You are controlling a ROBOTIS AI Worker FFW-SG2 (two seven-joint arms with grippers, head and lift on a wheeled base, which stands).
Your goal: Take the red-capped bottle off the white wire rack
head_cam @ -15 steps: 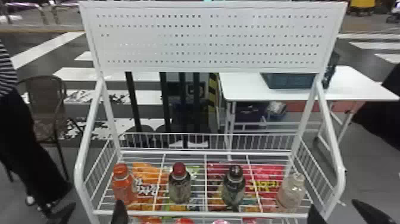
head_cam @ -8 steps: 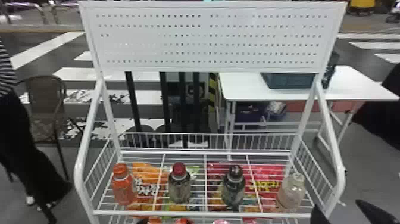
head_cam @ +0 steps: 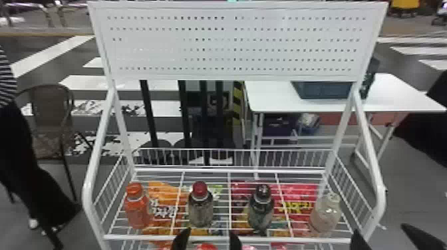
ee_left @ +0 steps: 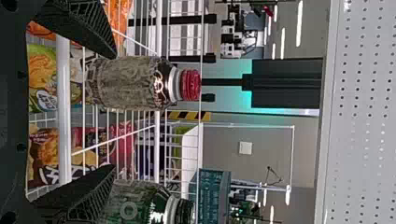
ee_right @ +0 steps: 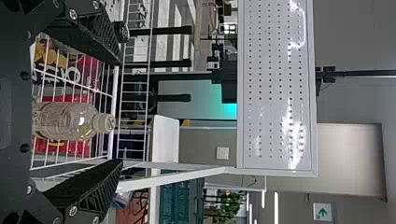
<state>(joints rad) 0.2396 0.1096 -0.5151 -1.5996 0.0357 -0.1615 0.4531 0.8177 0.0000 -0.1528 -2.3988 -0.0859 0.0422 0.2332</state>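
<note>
The red-capped bottle (head_cam: 200,205) stands upright on the white wire rack (head_cam: 229,238), second from the left. My left gripper (head_cam: 207,238) is at the rack's front rail, just in front of that bottle, its two fingertips apart. In the left wrist view the red-capped bottle (ee_left: 140,84) lies beyond the left gripper (ee_left: 114,109), whose fingers are wide apart with nothing held. My right gripper (head_cam: 379,234) is at the rack's front right corner. In the right wrist view the right gripper (ee_right: 122,112) is open, the clear bottle beyond it.
An orange bottle (head_cam: 137,206) stands left of the red-capped one; a dark-capped bottle (head_cam: 261,209) and a clear bottle (head_cam: 326,212) stand to its right. Snack bags (head_cam: 299,202) show through the wires. A perforated panel (head_cam: 232,43) rises above the rack's back.
My left gripper has moved right, from the rack's front left to in front of the red-capped bottle. The right gripper has shifted slightly to the right.
</note>
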